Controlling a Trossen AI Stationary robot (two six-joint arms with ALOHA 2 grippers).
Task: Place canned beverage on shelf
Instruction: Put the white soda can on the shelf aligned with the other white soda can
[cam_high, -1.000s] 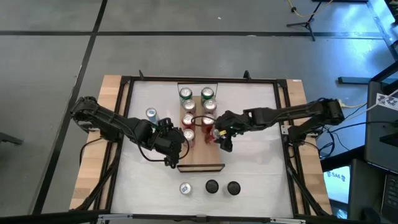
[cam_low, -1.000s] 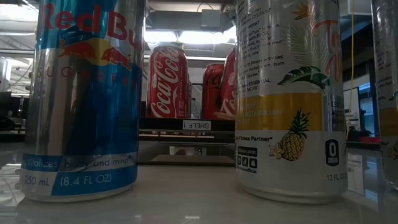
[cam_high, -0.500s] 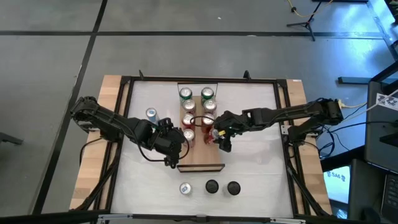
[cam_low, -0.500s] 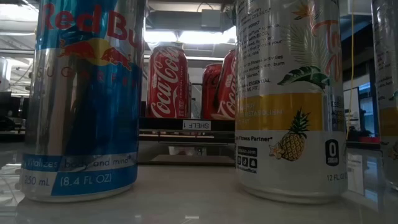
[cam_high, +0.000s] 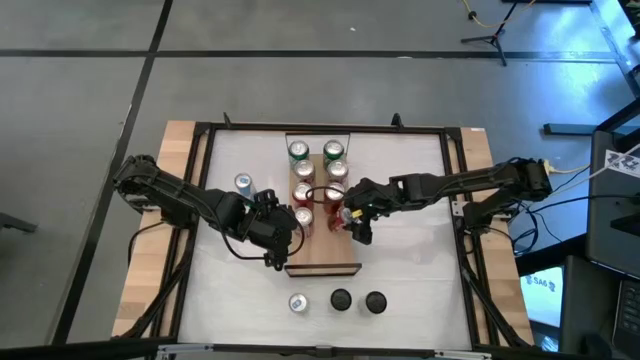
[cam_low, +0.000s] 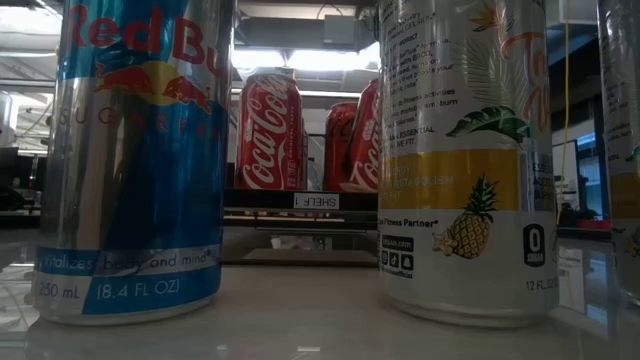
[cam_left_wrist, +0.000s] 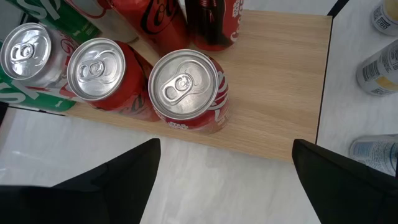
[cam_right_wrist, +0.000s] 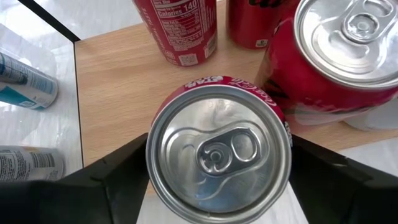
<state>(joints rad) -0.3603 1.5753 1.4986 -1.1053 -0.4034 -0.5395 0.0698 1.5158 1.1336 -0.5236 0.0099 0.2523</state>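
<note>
The shelf (cam_high: 322, 255) is a light-wood plank in the middle of the white table, with several red and green cans standing on it in two rows. My right gripper (cam_high: 350, 218) reaches in from the table's right and is shut on the nearest red Coca-Cola can (cam_right_wrist: 219, 155) of the right row, at the shelf's (cam_right_wrist: 118, 81) right edge. My left gripper (cam_left_wrist: 227, 186) hovers open above the table just left of the shelf, in front of the nearest red can (cam_left_wrist: 186, 90) of the left row, touching nothing. My right gripper has the red can's upper side wall (cam_right_wrist: 281, 121) between its two fingers (cam_right_wrist: 336, 180), one on each side. The fingers slant down from the table's right. The can is tilted, its top leaning right. The can's own body hides its base and the contact points.
A blue slim can (cam_high: 243, 185) stands on the table left of the shelf. Three cans (cam_high: 341, 299) stand in a row near the table's front edge; two of them, a Red Bull (cam_low: 140, 160) and a pineapple can (cam_low: 465, 160), fill the low view. A black frame rims the table.
</note>
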